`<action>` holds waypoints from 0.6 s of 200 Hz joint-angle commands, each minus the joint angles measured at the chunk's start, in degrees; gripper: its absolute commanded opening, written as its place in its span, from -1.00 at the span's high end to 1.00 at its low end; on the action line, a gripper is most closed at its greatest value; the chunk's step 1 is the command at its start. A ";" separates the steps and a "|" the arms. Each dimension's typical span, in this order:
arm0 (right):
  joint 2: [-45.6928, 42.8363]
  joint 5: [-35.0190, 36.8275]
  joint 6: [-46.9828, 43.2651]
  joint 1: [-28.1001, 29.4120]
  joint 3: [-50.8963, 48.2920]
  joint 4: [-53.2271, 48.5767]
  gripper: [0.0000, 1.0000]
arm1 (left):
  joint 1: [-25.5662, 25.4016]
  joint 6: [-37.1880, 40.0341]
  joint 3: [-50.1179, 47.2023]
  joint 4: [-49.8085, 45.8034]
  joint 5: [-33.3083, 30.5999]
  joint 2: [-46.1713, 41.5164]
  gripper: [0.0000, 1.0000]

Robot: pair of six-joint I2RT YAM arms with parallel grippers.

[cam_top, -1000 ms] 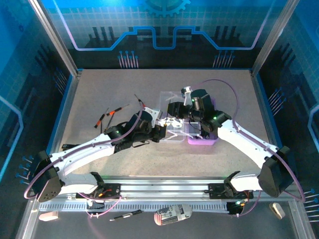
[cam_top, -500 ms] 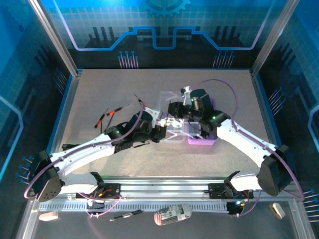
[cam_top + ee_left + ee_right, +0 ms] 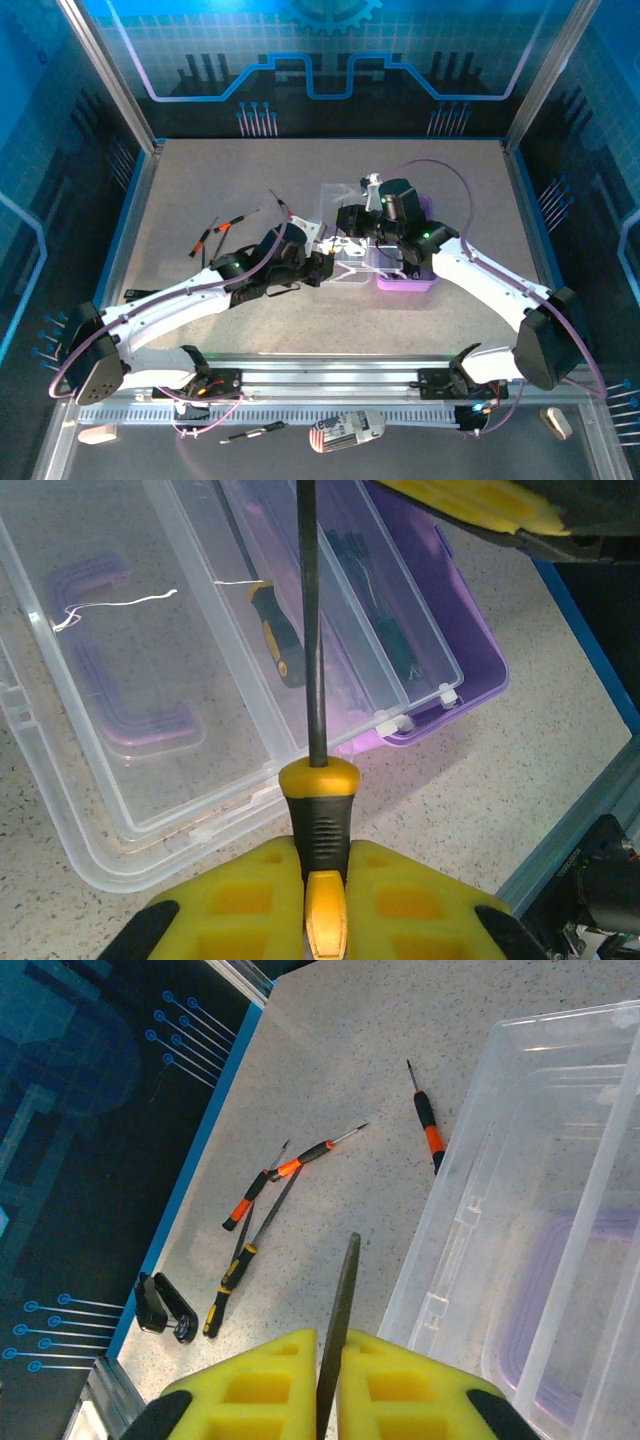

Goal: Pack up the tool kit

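Looking down from above, it is hard to see much of the tool kit (image 3: 406, 283), because both black arms cross right over it. Just a purple edge and some clear plastic peek out near the middle of the table (image 3: 200, 170), and the arm tips blur into the box there. The left wrist view is clearer. The box lies open and flat, with the clear lid on the left and the purple base on the right, and its far end is cut off at the top. The left gripper (image 3: 318, 880) squeezes the black and yellow handle of a screwdriver (image 3: 316, 800) between its yellow pads (image 3: 240, 900). The long dark shaft points away over the open box. A second screwdriver (image 3: 275, 630) lies inside the kit under clear plastic. In the right wrist view the right gripper (image 3: 330, 1360) is clamped on a thin metal shaft, maybe of the same screwdriver. Its lower end is hidden by the pads. The clear wall of the box is just beside those pads, on the right. Five loose screwdrivers (image 3: 310, 1155) lie on the table past the fingers, one right beside the clear wall. A small black thing (image 3: 160, 1310) near the table edge is too small to make out.
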 commanded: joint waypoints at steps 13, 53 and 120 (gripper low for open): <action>-0.82 1.71 -0.14 0.52 1.38 0.00 0.84 | -0.61 1.49 0.96 0.30 -1.43 -0.27 0.51; -1.27 1.54 -0.83 -0.39 1.85 -0.39 0.85 | -0.53 2.22 1.03 -0.64 -3.49 -1.51 0.02; -3.37 0.21 -4.32 -6.88 3.28 -3.46 0.84 | -0.42 0.57 -3.57 -3.74 -23.54 -10.64 -0.99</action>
